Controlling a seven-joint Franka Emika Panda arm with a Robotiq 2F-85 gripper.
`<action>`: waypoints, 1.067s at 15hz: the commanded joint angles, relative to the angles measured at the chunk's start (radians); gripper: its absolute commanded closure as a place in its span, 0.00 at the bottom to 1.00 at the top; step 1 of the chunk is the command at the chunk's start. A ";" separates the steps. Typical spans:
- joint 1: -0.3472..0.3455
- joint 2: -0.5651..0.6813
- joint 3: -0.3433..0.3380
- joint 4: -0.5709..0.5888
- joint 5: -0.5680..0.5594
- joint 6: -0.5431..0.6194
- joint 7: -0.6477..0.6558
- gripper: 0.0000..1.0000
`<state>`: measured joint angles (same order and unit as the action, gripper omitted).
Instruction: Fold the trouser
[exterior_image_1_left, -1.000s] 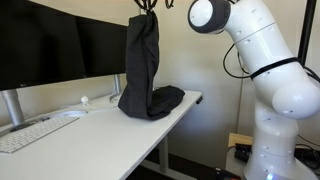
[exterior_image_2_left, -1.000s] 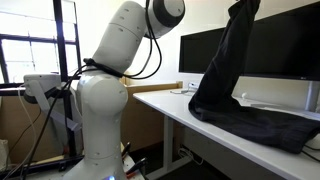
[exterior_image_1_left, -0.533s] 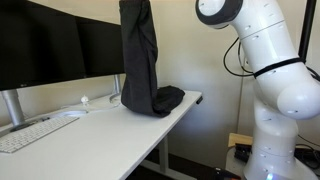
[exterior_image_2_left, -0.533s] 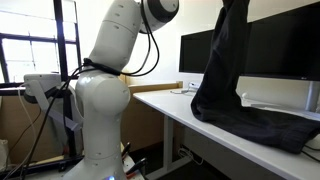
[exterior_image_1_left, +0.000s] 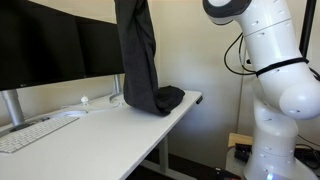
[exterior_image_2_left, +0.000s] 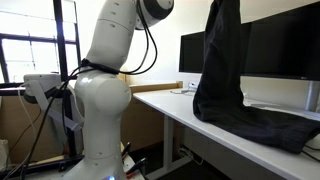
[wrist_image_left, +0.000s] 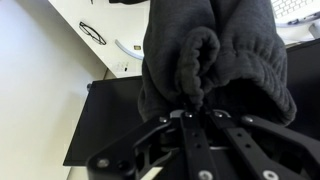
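In the wrist view, the one gripper (wrist_image_left: 192, 116) pinches the one bunched trouser (wrist_image_left: 205, 55) tight. In an exterior view, the trouser (exterior_image_1_left: 137, 55) hangs straight down below it, with its low end on one desk (exterior_image_1_left: 100, 132). In an exterior view, the trouser (exterior_image_2_left: 220, 60) hangs in front of two monitors (exterior_image_2_left: 290, 40).

A long white flat-topped counter (exterior_image_1_left: 105, 135) on pale metal legs stands before a plain off-white wall (exterior_image_1_left: 185, 50). It carries wide flat black monitor screens (exterior_image_1_left: 50, 45) on a silver stand (exterior_image_1_left: 12, 105), and a flat white keyboard (exterior_image_1_left: 25, 135). In an exterior view, a dark-framed window (exterior_image_2_left: 22, 62) glows with daylight at the room's far side.
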<state>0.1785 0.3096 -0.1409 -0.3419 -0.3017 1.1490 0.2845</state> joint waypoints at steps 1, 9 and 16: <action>-0.006 -0.001 0.009 0.000 -0.003 0.000 -0.001 0.91; -0.074 0.024 0.018 -0.007 0.055 -0.021 -0.013 0.98; -0.216 0.091 0.022 -0.014 0.161 -0.069 -0.018 0.98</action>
<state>0.0271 0.3859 -0.1371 -0.3510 -0.1952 1.0993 0.2827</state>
